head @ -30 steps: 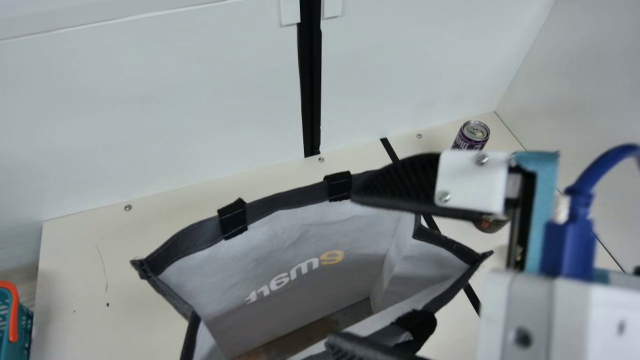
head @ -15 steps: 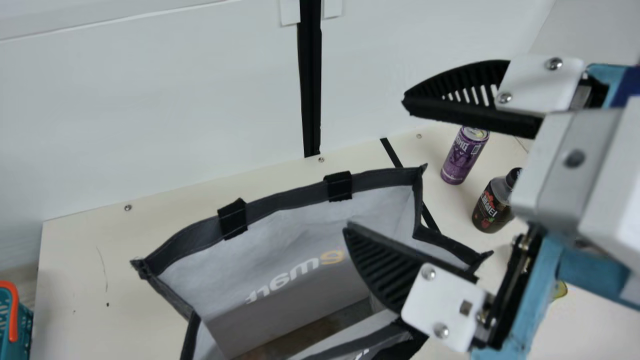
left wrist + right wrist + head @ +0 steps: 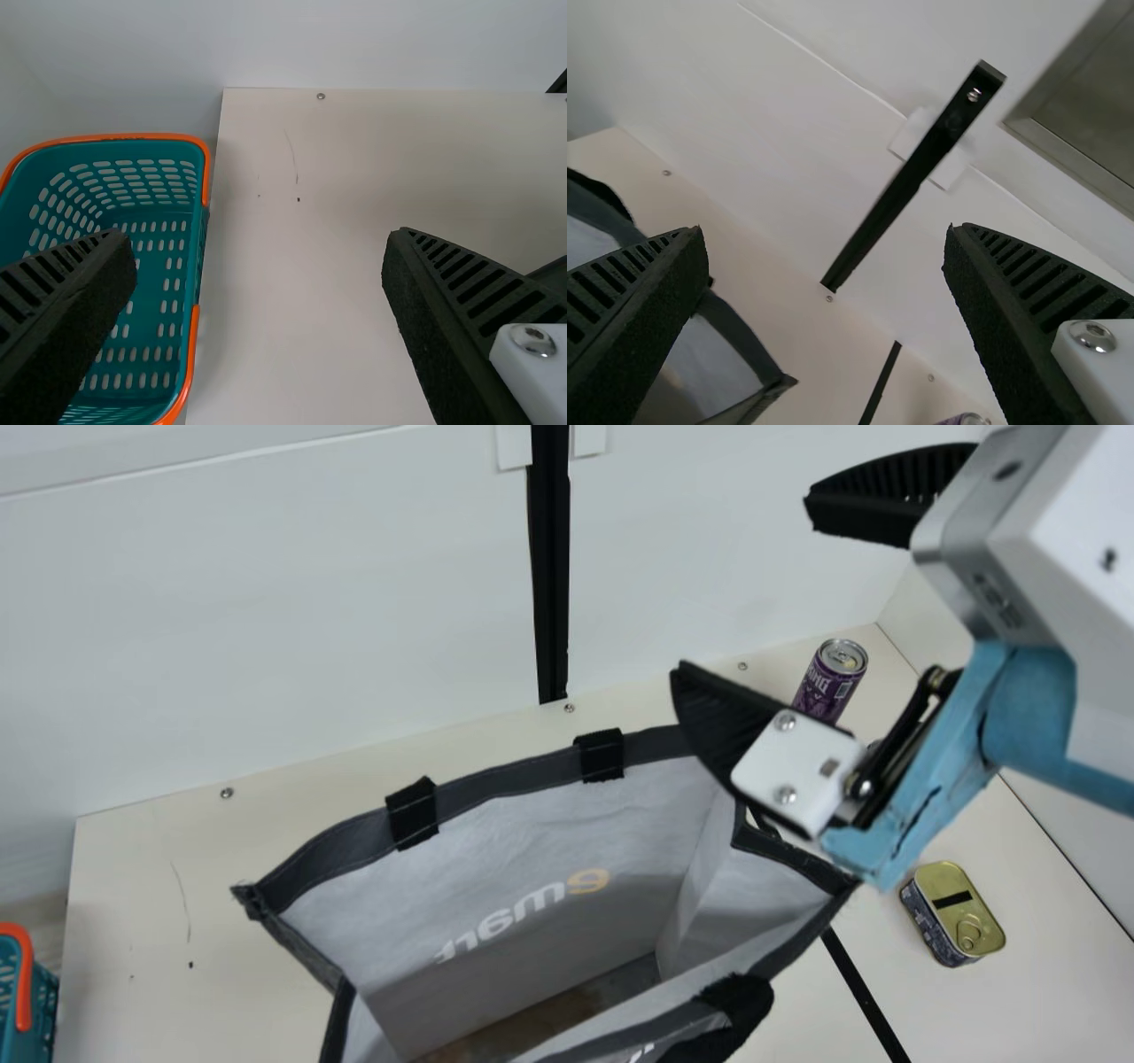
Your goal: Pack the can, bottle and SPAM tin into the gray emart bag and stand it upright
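While the right gripper hangs above the table, over on the robot's right, its two black ribbed fingers stand wide apart and hold nothing. In the main view its lower finger overlaps the far right part of the rim of the gray emart bag; whether the two touch is hard to say from this angle, though the finger seems to be above it. The bag stands upright with its mouth gaping, two black tabs along the far rim and a brownish patch down at its bottom.

The purple can is on the table outside the bag, beyond its right side, near the back wall, with its lower part hidden behind the gripper. Nearer the robot, also to the right of the bag and apart from it, the SPAM tin lies with its gold lid and pull ring facing up. A black strip runs along the table between the tin and the bag.

The left gripper, in its own wrist view, is spread wide too, with nothing in its grasp. Just beside the table's left edge is a teal basket with an orange rim.
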### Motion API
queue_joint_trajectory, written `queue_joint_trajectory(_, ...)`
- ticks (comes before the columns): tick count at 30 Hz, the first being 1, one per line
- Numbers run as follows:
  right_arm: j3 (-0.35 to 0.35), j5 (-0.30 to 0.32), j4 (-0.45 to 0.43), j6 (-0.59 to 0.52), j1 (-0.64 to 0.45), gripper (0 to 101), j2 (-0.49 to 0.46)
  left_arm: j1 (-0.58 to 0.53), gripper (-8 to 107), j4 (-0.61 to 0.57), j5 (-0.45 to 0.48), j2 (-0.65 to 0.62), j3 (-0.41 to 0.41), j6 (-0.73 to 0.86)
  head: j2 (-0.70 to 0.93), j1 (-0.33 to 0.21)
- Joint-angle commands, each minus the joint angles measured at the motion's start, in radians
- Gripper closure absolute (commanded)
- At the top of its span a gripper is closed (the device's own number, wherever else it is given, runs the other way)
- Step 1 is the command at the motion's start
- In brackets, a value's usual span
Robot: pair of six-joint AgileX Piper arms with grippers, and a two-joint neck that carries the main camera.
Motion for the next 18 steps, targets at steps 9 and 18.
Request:
queue_joint_trajectory(9,-0.001,0.001,0.081,-0.039,-0.260,6,0.041,0.000,9,0.000,0.000,0.000,0.000,0.000,-0.002,-0.023)
queue_joint_trajectory(18,0.033,0.001,0.045,-0.022,-0.362,6,0.053,0.000,9,0.000,0.000,0.000,0.000,0.000,-0.002,-0.023)
